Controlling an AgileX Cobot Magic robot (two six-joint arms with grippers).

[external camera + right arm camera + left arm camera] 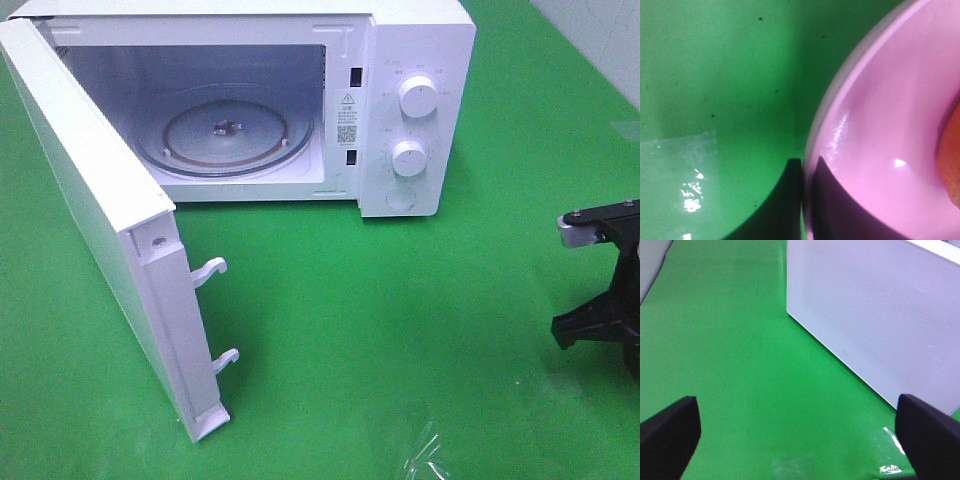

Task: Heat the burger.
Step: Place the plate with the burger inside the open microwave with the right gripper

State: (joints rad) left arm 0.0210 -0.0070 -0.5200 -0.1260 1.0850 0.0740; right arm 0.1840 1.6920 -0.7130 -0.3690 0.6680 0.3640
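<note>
1. Green worktop (400,330) carries a white microwave (440,60) at the back. Its door (90,230) stands wide open, and the glass turntable (225,130) inside has nothing on it.
2. Left fingers (670,435) are spread wide over the green surface, near the door's outer face, and grip nothing.
3. Right fingers (785,200) are pinched shut on the rim of a pink plate (880,125), one finger on each side of the rim.
4. Only an orange-brown sliver of the burger (951,160) shows, on the plate at the edge of the right wrist view. The high camera misses it; only the right arm (605,290) shows at that view's right edge.
5. A stacked burger is probably soft and top-heavy, with layers that slide, so squeezing it would crush it. The stiff plate looks like the better handle, but it is glossy and may be slippery. A one-sided rim grip should be kept level or the plate could tip.
</note>
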